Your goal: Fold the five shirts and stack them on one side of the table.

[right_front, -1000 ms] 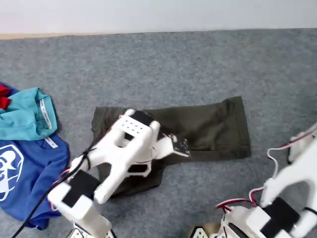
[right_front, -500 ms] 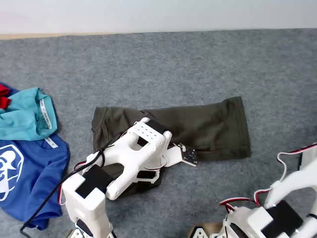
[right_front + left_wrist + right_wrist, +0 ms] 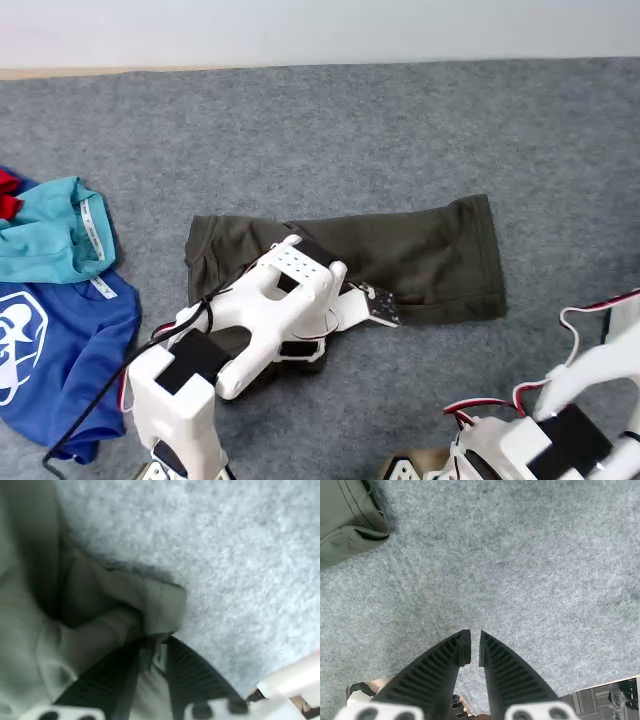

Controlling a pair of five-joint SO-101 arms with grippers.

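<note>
An olive green shirt (image 3: 430, 255) lies partly folded in the middle of the grey table (image 3: 330, 130). My left gripper (image 3: 300, 358) sits low over the shirt's near left corner, under the white arm. In the left wrist view this gripper (image 3: 155, 647) is shut on a bunched fold of the olive shirt (image 3: 100, 610). Near the front right corner, my right gripper (image 3: 470, 647) is shut on nothing above bare table, with a hem corner of the olive shirt (image 3: 345, 525) some way ahead of it.
A blue shirt (image 3: 50, 350) with a white print, a teal shirt (image 3: 50, 235) and a bit of red cloth (image 3: 8, 195) lie heaped at the left edge. The right arm's body (image 3: 560, 430) fills the front right corner. Bare table lies behind and to the right of the olive shirt.
My left arm has dropped lower, onto the shirt's near left corner. The right arm has drawn back a little toward the front right.
</note>
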